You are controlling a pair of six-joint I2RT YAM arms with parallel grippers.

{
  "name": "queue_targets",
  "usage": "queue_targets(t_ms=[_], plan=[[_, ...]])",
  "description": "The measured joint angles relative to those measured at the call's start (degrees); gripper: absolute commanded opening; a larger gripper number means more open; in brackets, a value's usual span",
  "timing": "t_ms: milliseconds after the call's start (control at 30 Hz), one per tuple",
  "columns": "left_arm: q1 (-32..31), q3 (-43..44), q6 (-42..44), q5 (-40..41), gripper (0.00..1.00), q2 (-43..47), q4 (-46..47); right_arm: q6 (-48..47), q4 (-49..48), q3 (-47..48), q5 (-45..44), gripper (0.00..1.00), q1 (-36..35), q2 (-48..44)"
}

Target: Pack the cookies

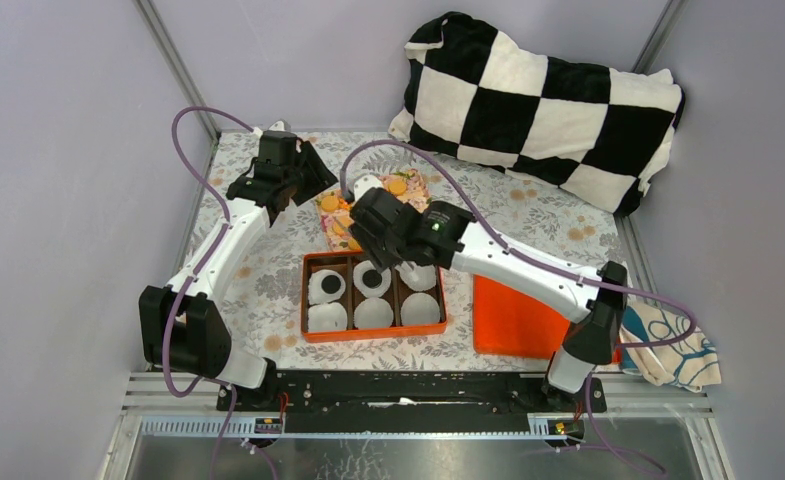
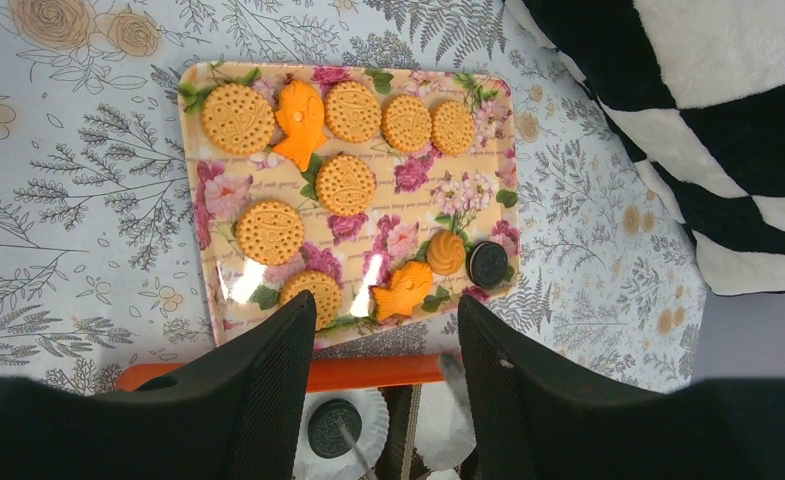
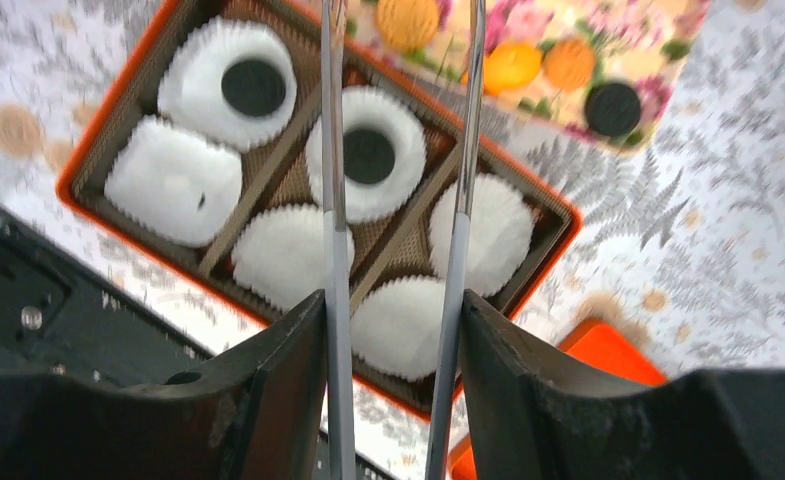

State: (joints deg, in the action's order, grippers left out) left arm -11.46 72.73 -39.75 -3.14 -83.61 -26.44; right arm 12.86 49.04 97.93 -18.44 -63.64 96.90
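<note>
Cookies (image 2: 346, 183) mostly on tray (image 2: 200, 200) far of box (image 3: 548, 215); two dark ones in cups. Prob. light, stiff, brittle; pinch across rims. Left gripper (image 2: 383, 345) fingers apart, empty; right gripper (image 3: 398, 300) tongs apart, empty.

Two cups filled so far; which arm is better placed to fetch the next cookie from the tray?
Left, probably. Its end effector hangs open right over the floral tray, cookies in plain view. The right end effector is over the orange box, nothing between its tongs.
</note>
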Motion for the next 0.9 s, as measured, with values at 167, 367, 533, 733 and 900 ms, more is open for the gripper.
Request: queue_targets(t_ms=[167, 367, 533, 733, 900], plan=[[0.0, 0.0, 0.04, 0.11, 0.6, 0.0, -0.04, -2.05, -2.89, 5.68, -0.98, 0.53, 4.07, 5.62], [0.0, 0.09, 0.66, 1.07, 0.6, 0.0, -0.26, -3.04, -4.57, 5.92, 0.09, 0.52, 9.77, 14.21], [0.0, 0.22, 0.92, 1.7, 0.6, 0.0, -0.31, -3.26, -5.01, 5.29, 1.77, 0.53, 10.82, 17.0], [0.0, 0.22, 0.96, 2.1, 0.6, 0.0, -0.33, -3.23, -6.4, 5.29, 3.58, 0.53, 11.06, 17.64], [0.0, 0.22, 0.96, 2.08, 0.6, 0.0, -0.33, -2.86, -6.64, 6.16, 4.98, 0.54, 12.24, 20.46]])
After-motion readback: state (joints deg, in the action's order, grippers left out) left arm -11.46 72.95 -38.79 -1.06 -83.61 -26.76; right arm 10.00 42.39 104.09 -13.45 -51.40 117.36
